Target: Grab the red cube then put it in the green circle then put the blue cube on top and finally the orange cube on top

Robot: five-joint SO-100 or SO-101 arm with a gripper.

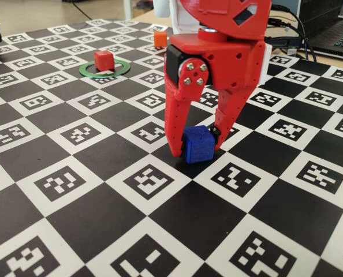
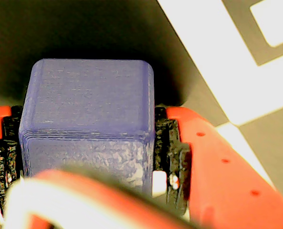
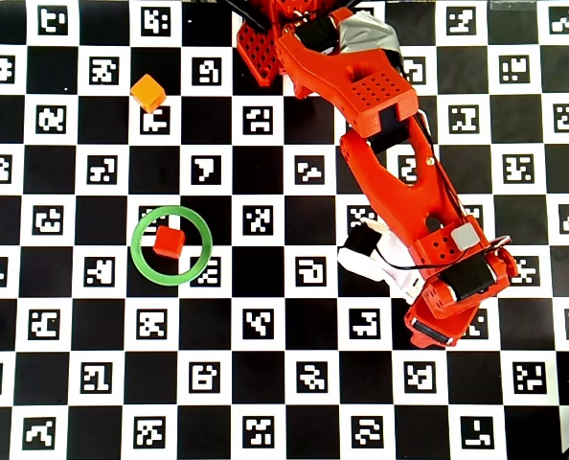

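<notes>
While my tool (image 1: pixel 196 151) stands right of centre in the fixed view, tips down on the bench (image 1: pixel 102 231), it is closed onto the blue cube (image 1: pixel 198 144); the wrist view shows black pads (image 2: pixel 172 148) pressed against both cube sides. Red cube (image 3: pixel 169 241): inside the green circle (image 3: pixel 141 264), left of centre in the overhead view. Orange cube (image 3: pixel 148 93): upper left, well apart.

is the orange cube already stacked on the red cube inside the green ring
No. In the overhead view the orange cube sits alone on the board, apart from the red cube inside the green ring.
</notes>
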